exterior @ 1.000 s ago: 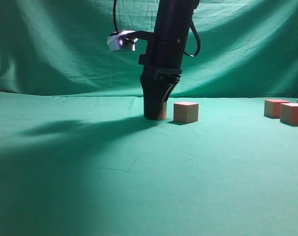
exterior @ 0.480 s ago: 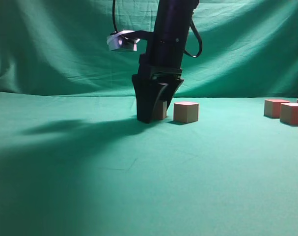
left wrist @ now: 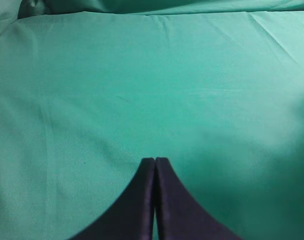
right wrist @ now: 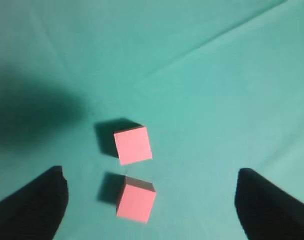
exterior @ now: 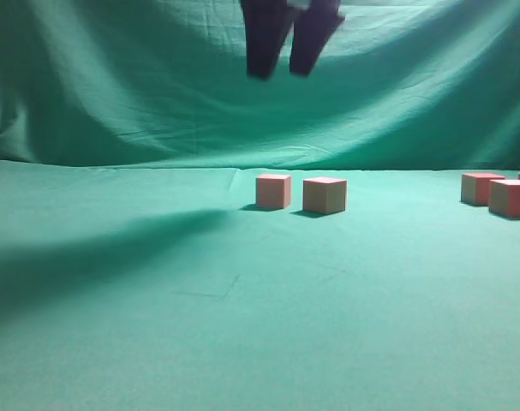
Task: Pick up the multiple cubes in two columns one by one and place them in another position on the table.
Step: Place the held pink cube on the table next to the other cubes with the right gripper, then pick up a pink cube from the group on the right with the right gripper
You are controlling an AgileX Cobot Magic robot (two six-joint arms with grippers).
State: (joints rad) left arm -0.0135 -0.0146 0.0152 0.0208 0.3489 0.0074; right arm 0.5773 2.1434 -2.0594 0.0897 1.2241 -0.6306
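Well, the table (exterior: 157, 342), a broad spread of smooth green cloth, carried everything in this shot, with the wrinkled backdrop (exterior: 114, 77) hanging behind it. High above the middle hung the right gripper (exterior: 292, 38), jaws spread wide and holding nothing, lifted well clear, I'd judge, so it couldn't knock what sat beneath. The left gripper (left wrist: 155, 165) sat off to its own side, fingers pressed together over bare cloth, apparently parked out of the way. On the right edge waited four more cubes (exterior: 497, 193), clustered close, likely the supply yet to be shifted. Mid-table sat two placed cubes (exterior: 301, 193), side by side, near but apart, flat on the cloth; from the right wrist view they lay in a line between the open fingers, looking like the start of a new arrangement.
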